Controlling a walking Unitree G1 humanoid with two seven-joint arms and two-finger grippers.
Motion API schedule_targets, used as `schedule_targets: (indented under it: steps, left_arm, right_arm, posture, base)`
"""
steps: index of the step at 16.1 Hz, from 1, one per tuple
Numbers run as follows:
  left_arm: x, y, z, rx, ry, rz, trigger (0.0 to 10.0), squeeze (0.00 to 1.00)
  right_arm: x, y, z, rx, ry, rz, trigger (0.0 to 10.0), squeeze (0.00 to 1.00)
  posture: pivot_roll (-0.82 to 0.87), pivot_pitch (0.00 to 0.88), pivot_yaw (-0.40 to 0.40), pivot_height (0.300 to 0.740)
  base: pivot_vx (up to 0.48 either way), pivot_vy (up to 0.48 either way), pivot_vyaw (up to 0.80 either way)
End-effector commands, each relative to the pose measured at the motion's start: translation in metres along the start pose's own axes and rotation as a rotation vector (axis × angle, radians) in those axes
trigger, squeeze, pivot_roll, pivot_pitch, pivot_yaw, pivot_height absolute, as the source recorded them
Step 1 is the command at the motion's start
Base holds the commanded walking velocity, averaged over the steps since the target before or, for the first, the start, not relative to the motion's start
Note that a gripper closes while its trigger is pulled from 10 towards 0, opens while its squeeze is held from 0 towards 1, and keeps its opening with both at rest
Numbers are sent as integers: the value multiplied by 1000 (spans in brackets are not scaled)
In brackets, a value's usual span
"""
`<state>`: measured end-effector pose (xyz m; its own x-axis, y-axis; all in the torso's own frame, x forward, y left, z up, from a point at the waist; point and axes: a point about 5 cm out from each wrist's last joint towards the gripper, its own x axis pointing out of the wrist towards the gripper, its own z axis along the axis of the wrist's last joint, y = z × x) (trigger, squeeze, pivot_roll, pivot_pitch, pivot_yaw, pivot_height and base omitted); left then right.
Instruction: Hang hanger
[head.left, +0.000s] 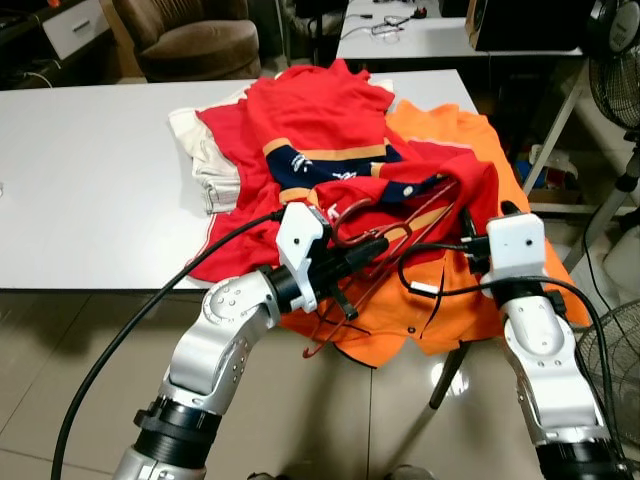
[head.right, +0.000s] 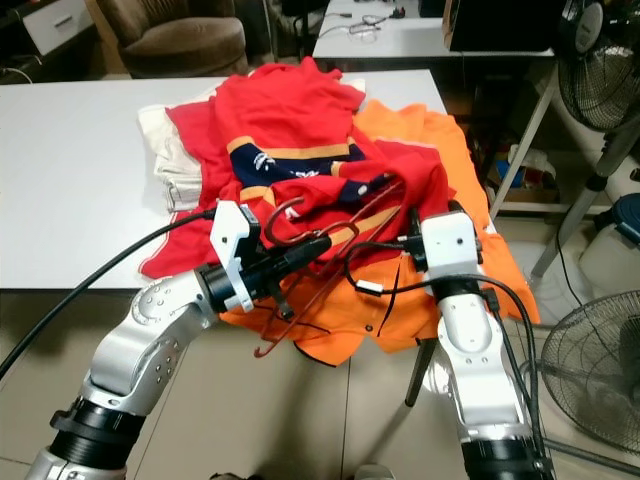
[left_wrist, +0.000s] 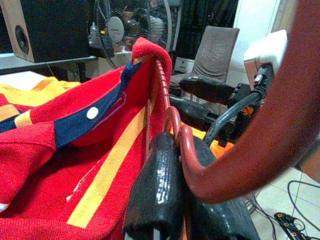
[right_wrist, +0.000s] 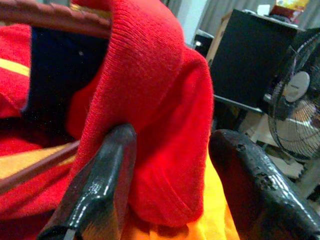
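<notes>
Closest to you are the two silver arms coming up from the bottom of the head views, both reaching to the near edge of the white table (head.left: 90, 180). Your left gripper (head.left: 375, 245) has its black fingers (left_wrist: 155, 195) pinched together on the dark red hanger (head.right: 345, 225), right at the base of the hook, you can see the curved neck squeezed between them in the left wrist view. The hanger sits at the front of the clothes pile, tilted, with one end pushed inside the red shirt (head.left: 330, 120) and the hook curling up near the gripper.

Your right gripper (right_wrist: 170, 170) is just beside it, on the right of the hanger, fingers apart with a fold of the red shirt's fabric sitting between them. One finger touches the cloth, the other stands off a bit, so it's not clamped.

Under the red shirt there's an orange shirt (head.left: 440, 300) draped over the table edge, and a cream garment (head.left: 205, 150) on the far left of the pile. A fan (head.right: 590, 365) stands on the floor to your right
</notes>
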<state>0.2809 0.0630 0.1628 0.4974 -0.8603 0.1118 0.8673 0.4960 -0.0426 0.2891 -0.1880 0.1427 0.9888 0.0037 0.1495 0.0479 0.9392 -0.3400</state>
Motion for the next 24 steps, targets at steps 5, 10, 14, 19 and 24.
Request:
schedule_targets:
  steps: [5, 10, 14, 19, 24]
  left_arm:
    - [2, -4, 5, 27, -19, -22, 10000, 0]
    - [3, -6, 5, 27, -19, -31, 10000, 0]
    - [5, -7, 6, 27, -21, -41, 10000, 0]
    - [7, 0, 2, 27, -1, 18, 10000, 0]
    - [14, 4, 2, 33, 2, 72, 10000, 0]
  right_arm:
    - [16, -6, 4, -29, -30, -22, 10000, 0]
    - [34, -5, 3, 13, -24, -42, 3020, 0]
    - [43, -4, 4, 25, -32, -52, 0, 0]
    - [36, 6, 13, 49, -79, -7, 0, 0]
    - [22, 23, 29, 60, -131, 64, 0, 0]
  posture:
    - [-270, 43, 94, 740]
    - [-271, 49, 97, 740]
    - [-272, 52, 97, 740]
    - [-280, 56, 96, 740]
    - [-290, 59, 105, 740]
  base:
    - [0, 0, 0]
    - [0, 0, 0]
    - [0, 0, 0]
    - [0, 0, 0]
    - [0, 0, 0]
